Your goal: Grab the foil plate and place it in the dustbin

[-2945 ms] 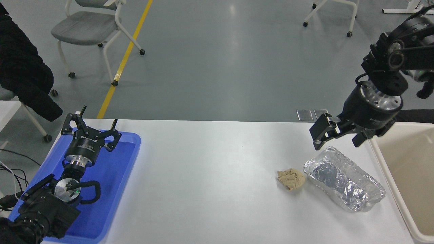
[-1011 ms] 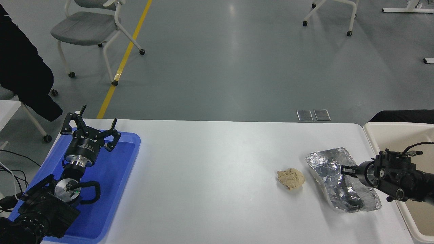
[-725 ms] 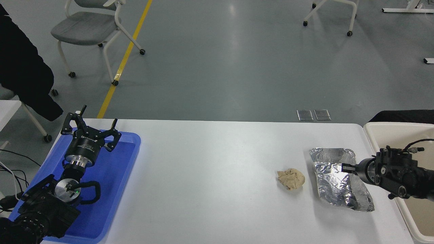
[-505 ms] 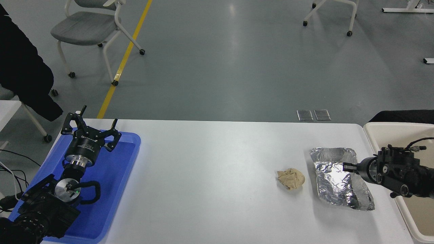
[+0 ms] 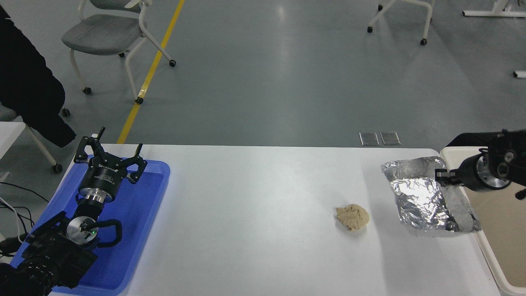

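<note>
One arm does nothing: the left gripper [image 5: 110, 158] sits parked at the lower left of the frame over the blue tray [image 5: 135, 230], its fingers spread wide. Moving rightward across the white table [image 5: 254, 205], the crumpled tan paper ball [image 5: 352, 217] lies where it lay half a second ago, right of centre. Beyond it, the foil plate [image 5: 427, 201] has changed most: a moment earlier it rested flat on the table, and now it sits higher and further right in the frame, tilted, its lower right corner overlapping the near rim of the dustbin [image 5: 493, 263]. That reads as the lift done and the carry toward the bin begun; the drop is not yet made. At the right edge, the right gripper [image 5: 443, 177] is closed on the plate's upper right rim, so the plate hangs below and to the left of it, with the bin's opening directly right of the grip
</note>
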